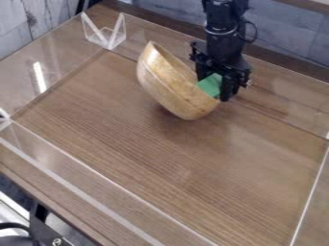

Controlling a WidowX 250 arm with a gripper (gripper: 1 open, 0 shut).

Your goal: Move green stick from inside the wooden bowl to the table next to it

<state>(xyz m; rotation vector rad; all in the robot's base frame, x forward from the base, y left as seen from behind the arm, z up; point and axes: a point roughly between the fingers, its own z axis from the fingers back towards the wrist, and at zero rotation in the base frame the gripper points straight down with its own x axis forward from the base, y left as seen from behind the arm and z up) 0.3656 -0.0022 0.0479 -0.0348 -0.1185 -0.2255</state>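
Note:
The wooden bowl (172,83) is tipped up on its side on the table (154,168). Its rounded tan underside faces the camera and its opening faces right, toward the gripper. My gripper (218,88) points straight down at the bowl's right edge and is shut on the green stick (209,86). The stick hangs low between the black fingers and sits right against the bowl's rim. Only part of the stick shows beside the fingers. The bowl's inside is hidden.
Clear acrylic walls (77,187) run along the table's edges. A small clear acrylic piece (103,31) stands at the back left corner. A grey wall lies behind the arm.

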